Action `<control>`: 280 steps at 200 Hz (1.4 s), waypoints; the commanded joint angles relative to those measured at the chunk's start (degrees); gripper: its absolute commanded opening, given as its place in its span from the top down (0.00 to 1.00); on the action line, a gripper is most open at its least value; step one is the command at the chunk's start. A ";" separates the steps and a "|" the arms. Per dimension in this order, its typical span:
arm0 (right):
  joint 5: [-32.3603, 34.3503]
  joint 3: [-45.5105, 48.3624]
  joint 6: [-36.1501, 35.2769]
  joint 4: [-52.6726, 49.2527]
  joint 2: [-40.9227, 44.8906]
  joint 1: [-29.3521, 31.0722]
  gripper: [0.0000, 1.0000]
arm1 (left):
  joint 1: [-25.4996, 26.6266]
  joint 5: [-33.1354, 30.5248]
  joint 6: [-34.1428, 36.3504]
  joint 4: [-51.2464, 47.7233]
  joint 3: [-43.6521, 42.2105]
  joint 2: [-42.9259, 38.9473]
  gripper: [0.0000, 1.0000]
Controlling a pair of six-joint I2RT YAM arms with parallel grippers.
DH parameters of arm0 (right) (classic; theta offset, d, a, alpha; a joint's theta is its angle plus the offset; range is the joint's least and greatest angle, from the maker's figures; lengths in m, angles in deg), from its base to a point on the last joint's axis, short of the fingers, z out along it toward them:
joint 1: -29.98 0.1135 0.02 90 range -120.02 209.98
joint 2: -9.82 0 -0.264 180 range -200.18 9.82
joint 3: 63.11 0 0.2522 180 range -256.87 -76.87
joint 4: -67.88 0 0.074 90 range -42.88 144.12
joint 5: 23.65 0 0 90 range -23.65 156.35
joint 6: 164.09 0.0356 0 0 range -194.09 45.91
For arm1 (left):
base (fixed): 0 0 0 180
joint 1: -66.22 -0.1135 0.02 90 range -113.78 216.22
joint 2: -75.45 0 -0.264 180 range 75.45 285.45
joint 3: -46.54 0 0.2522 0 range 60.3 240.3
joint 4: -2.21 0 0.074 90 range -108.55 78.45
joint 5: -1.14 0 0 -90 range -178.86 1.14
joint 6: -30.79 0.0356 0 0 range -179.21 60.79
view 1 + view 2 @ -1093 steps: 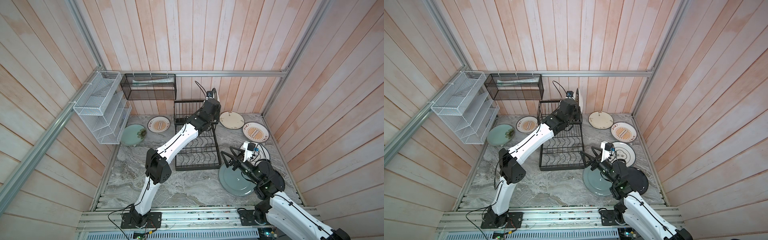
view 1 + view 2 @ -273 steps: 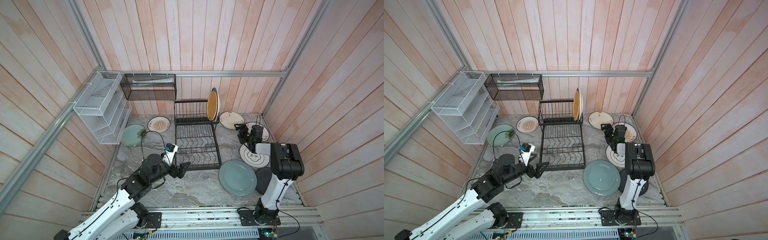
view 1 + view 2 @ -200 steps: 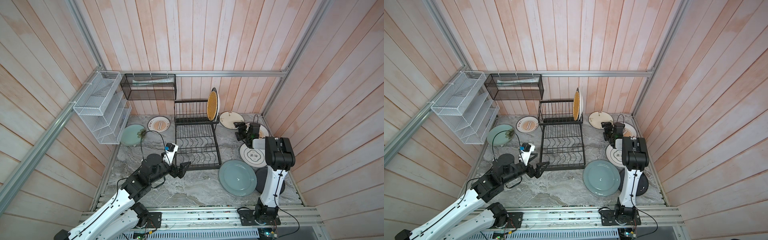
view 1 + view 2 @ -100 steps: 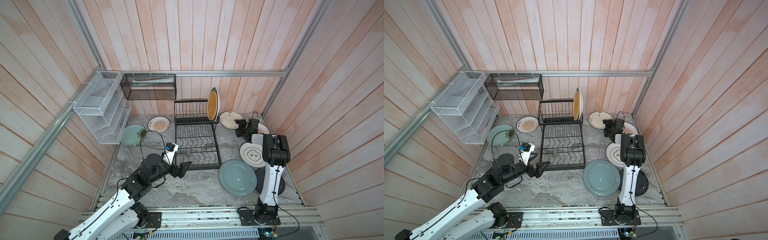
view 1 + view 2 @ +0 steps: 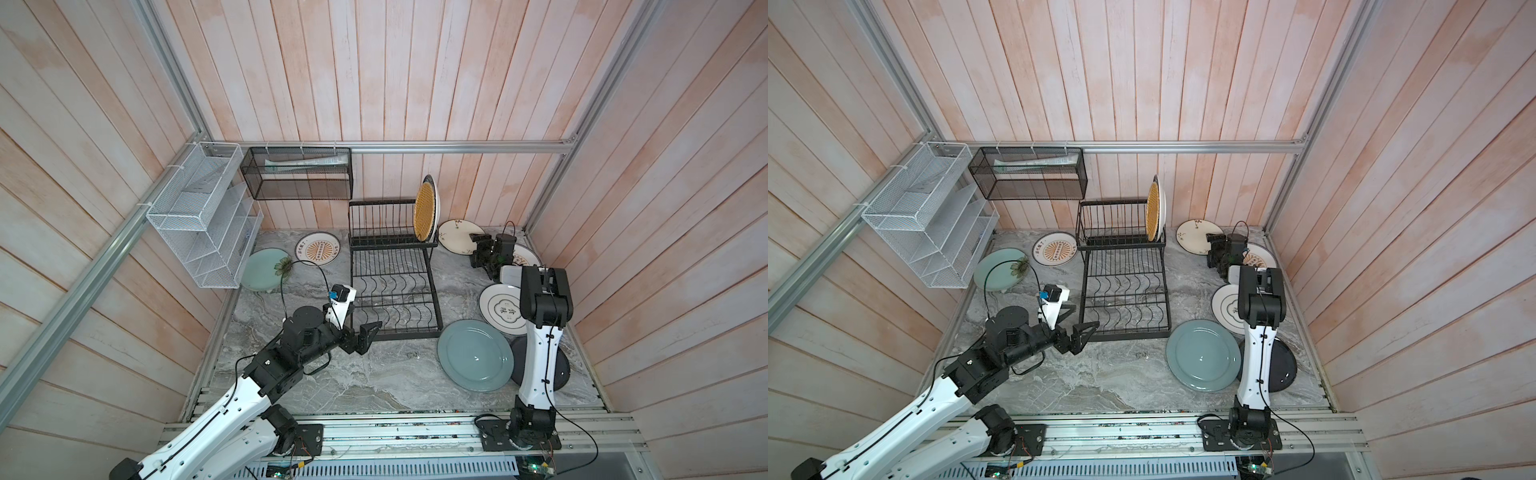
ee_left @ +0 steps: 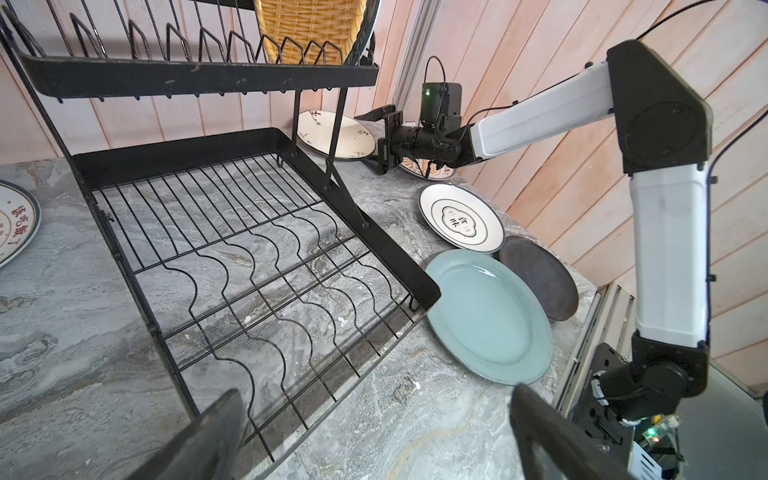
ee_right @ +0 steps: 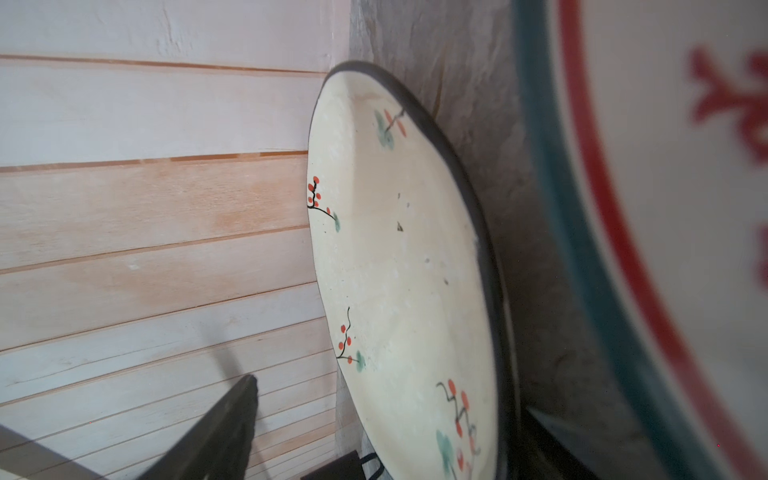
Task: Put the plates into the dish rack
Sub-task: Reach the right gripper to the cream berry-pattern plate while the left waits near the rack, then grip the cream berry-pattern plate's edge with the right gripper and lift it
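The black dish rack (image 5: 390, 270) (image 5: 1125, 274) holds a yellow woven-look plate (image 5: 424, 212) upright in its upper tier. My right gripper (image 5: 478, 250) (image 6: 380, 139) is open at the back right. Its jaws straddle the near rim of the cream floral plate (image 5: 455, 235) (image 7: 399, 257), one above and one below. The arm hangs over a sunburst plate (image 5: 527, 255) (image 7: 665, 208). My left gripper (image 5: 365, 334) (image 6: 376, 395) is open and empty, well above the table at the rack's front left corner.
Flat on the table lie a black-ringed white plate (image 5: 496, 309), a grey-blue plate (image 5: 473, 355), a black plate (image 5: 561, 370), a second sunburst plate (image 5: 318, 250) and a pale green plate (image 5: 266, 270). A white mesh organizer (image 5: 203, 216) and a black mesh basket (image 5: 297, 174) hang on the walls.
My right gripper has moved back and down, from near the grey-blue plate to the cream floral plate's rim. The left arm has drawn back from the rack's upper tier.
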 commanded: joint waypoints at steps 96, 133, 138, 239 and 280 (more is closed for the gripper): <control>-5.47 0.88 3.98 33.70 -6.70 0.74 0.16 | -1.66 0.74 -0.93 1.90 -0.79 0.87 0.00; -5.07 -2.15 2.16 27.61 -7.39 1.42 0.16 | -1.87 0.56 -0.96 1.79 -0.76 1.01 0.00; -4.88 -2.57 2.32 27.18 -7.64 1.47 0.16 | -1.93 0.50 -0.93 1.79 -0.74 1.04 0.00; -3.19 -9.60 2.91 19.43 -11.70 2.30 0.48 | -2.93 -0.02 -1.10 1.31 -0.48 1.17 0.00; -3.31 -10.22 3.52 16.83 -12.07 2.17 0.71 | -3.75 -0.34 -1.20 1.45 -0.64 0.51 0.00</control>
